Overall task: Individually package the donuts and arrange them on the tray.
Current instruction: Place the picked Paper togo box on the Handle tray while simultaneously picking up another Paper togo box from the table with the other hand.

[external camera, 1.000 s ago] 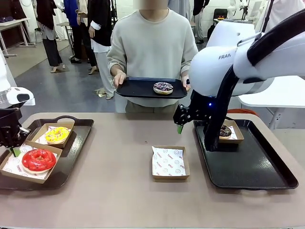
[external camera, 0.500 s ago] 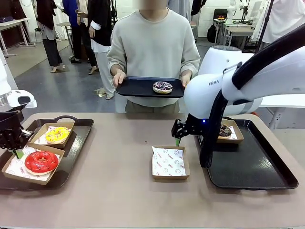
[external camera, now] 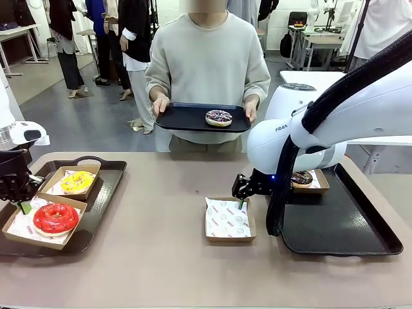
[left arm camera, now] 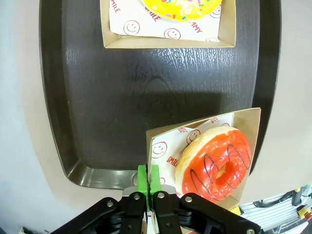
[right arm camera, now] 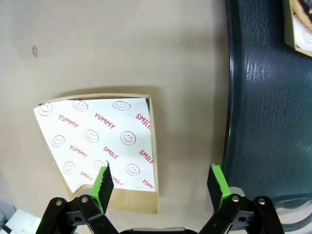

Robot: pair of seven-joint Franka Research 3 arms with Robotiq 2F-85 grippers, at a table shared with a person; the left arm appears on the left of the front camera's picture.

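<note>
Across the beige table (external camera: pixel 161 257), the right gripper (right arm camera: pixel 159 170) has sunk from beside the right-hand tray (external camera: pixel 341 225) to just over the empty box (external camera: pixel 230 219), fingers spread apart. The left gripper (left arm camera: pixel 148 170) stays pinched on the rim of the carton (left arm camera: pixel 163 146) holding the red-glazed donut (left arm camera: pixel 234 146). The person still carries the sprinkled donut (external camera: pixel 219 118) on a black tray (external camera: pixel 183 119).

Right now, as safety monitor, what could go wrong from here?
The right gripper hangs open astride the empty box's wall, one finger over its paper liner, one near the right tray; descending could crumple the liner or shove the box.
The left gripper pinches one corner of the red donut's box, which overhangs the left tray's rim; lifting could tip it and slide the red donut out.
</note>
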